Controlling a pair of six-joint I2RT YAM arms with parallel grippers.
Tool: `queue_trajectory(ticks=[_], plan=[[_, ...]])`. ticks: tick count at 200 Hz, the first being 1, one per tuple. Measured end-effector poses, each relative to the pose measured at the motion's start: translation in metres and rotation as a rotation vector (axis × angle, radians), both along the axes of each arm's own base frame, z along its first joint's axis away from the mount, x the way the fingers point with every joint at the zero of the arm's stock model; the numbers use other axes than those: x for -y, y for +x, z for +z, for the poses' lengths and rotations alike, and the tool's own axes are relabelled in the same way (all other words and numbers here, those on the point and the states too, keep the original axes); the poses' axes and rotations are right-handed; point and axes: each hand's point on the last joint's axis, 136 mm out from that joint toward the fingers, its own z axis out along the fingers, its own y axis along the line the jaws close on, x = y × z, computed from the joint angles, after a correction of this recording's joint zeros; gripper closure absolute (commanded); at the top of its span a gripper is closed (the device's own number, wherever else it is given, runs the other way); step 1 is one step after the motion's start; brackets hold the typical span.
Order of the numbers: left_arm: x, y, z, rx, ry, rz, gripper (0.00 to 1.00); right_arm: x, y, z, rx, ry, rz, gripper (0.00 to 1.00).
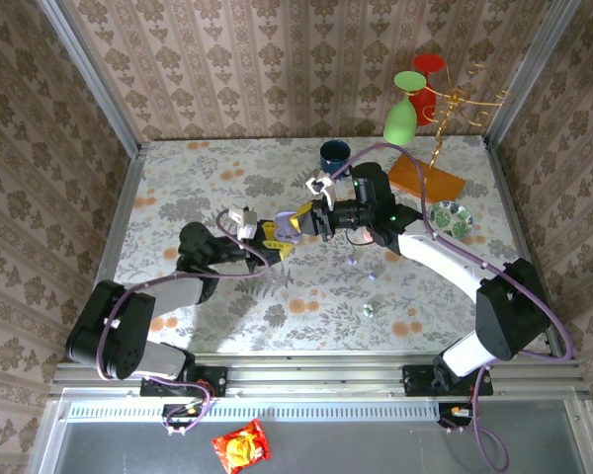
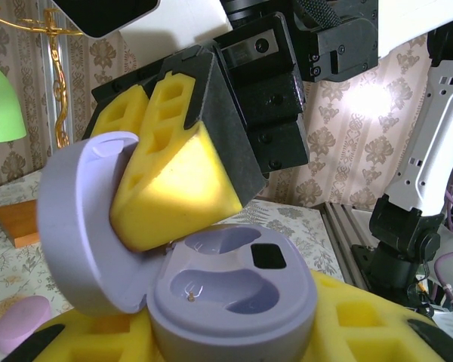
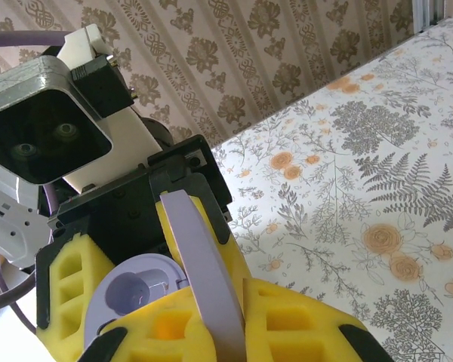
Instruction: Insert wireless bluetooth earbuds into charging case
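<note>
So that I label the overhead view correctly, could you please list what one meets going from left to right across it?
Red snack packet → lilac charging case → dark blue cup → green vase → patterned glass dish.

On my overhead feed, the left arm point(image 1: 168, 296) at lower left has black joints and a grey link. The right arm point(image 1: 440, 259) has a long white link between black joints, with a small green light point(image 1: 388, 218) near its wrist. Purple cable point(image 3: 19, 36) crosses my right wrist view's upper left. The left gripper point(image 1: 273, 244) and right gripper point(image 1: 298, 223) have black fingers faced with yellow foam pads point(image 2: 177, 196) with square cut-outs.
</note>
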Motion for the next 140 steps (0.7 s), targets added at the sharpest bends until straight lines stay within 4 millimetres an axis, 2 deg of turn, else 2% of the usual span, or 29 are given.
queue_trajectory(ticks=[23, 50, 76, 140], plan=[[0.000, 0.001, 0.000, 0.000, 0.000, 0.001, 0.71, 0.000, 0.000, 0.001, -0.001, 0.002, -0.003, 0.57], [0.000, 0.001, 0.000, 0.001, 0.000, -0.003, 0.71, 0.005, 0.001, 0.001, 0.011, -0.002, -0.029, 0.43], [0.000, 0.001, 0.000, 0.001, 0.000, 0.000, 0.71, 0.017, -0.003, 0.004, 0.034, -0.001, -0.070, 0.35], [-0.004, 0.006, 0.001, 0.005, -0.001, 0.019, 0.71, 0.056, -0.013, 0.017, 0.116, 0.023, -0.174, 0.28]])
